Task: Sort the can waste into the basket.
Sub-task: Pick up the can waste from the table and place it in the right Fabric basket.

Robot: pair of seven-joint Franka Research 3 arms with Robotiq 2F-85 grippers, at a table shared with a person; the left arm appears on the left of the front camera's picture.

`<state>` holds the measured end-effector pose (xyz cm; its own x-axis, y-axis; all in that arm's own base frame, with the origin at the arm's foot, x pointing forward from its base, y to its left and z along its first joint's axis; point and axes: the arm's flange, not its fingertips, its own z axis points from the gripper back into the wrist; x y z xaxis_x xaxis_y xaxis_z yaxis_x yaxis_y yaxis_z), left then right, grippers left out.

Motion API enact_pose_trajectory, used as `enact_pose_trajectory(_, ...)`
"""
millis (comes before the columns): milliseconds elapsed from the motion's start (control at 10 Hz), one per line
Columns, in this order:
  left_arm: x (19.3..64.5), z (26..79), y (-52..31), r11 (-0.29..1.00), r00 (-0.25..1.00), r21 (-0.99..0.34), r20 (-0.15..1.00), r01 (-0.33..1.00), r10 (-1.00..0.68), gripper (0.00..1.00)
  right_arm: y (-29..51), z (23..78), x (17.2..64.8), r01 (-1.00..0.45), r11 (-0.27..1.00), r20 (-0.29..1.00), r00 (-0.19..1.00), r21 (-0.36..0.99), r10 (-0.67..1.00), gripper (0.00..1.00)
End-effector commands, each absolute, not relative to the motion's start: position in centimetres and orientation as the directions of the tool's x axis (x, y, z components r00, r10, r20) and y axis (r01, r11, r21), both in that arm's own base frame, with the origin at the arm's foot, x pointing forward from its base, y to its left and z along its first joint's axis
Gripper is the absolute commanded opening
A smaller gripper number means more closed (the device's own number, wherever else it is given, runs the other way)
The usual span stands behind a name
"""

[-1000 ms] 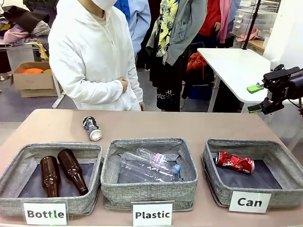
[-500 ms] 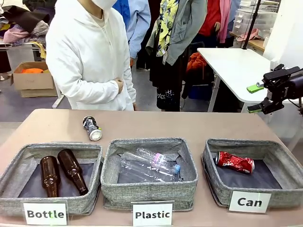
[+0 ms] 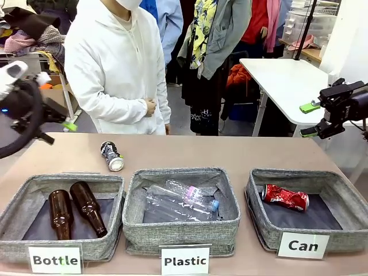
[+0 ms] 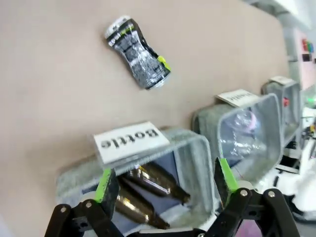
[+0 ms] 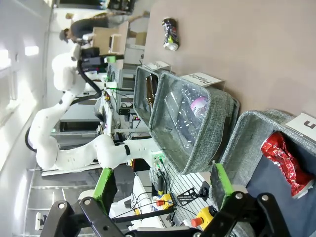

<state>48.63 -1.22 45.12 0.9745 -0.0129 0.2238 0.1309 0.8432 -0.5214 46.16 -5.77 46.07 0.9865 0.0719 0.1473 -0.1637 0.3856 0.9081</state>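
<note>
A dark crushed can point(image 3: 112, 156) lies on the bare table behind the Bottle basket. It also appears in the left wrist view as the dark can point(image 4: 138, 53) and, far off, in the right wrist view point(image 5: 170, 33). A red crushed can point(image 3: 284, 197) lies inside the grey basket point(image 3: 253, 192) with the "Can" card; the right wrist view has this red can point(image 5: 284, 160) in the basket point(image 5: 249, 129). My left gripper point(image 3: 57, 123) hangs open above the table's left end, its fingers point(image 4: 107, 183) empty. My right gripper point(image 3: 309, 119) stays open and empty, high at the right.
The Bottle basket point(image 3: 115, 190) holds two brown bottles point(image 3: 86, 207). The Plastic basket point(image 3: 129, 198) in the middle holds clear bottles. A person in a white hoodie point(image 3: 115, 69) stands at the far edge, hands held at the waist.
My left arm has come into the front view from the left edge. The person has shifted slightly. The right arm and both cans have not moved.
</note>
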Motion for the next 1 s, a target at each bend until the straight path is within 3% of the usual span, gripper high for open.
enact_pose_trajectory(0, 52.4, 44.7, -3.6, 0.895, 0.984, -0.439, 0.178, 0.085, -0.006, 1.0, -5.9, 46.3, 46.1, -0.182, 0.385, 0.162, 0.983, 0.905, 0.083, 1.0)
enact_pose_trajectory(500, 60.7, 39.9, -11.4, 0.92, 0.97, -0.315, -0.011, -0.234, 0.243, 1.0, -5.9, 46.3, 46.1, -0.182, 0.385, 0.162, 0.983, 0.905, 0.083, 1.0)
enact_pose_trajectory(800, 62.9, 36.8, -14.0, 0.862, 0.881, -0.189, -0.053, -0.47, 0.469, 1.0, -5.9, 46.3, 46.1, -0.182, 0.385, 0.162, 0.983, 0.905, 0.083, 1.0)
enact_pose_trajectory(900, 63.4, 35.8, -15.0, 0.858, 0.87, -0.153, -0.026, -0.491, 0.493, 1.0, -5.9, 46.3, 46.1, -0.182, 0.385, 0.162, 0.983, 0.905, 0.083, 1.0)
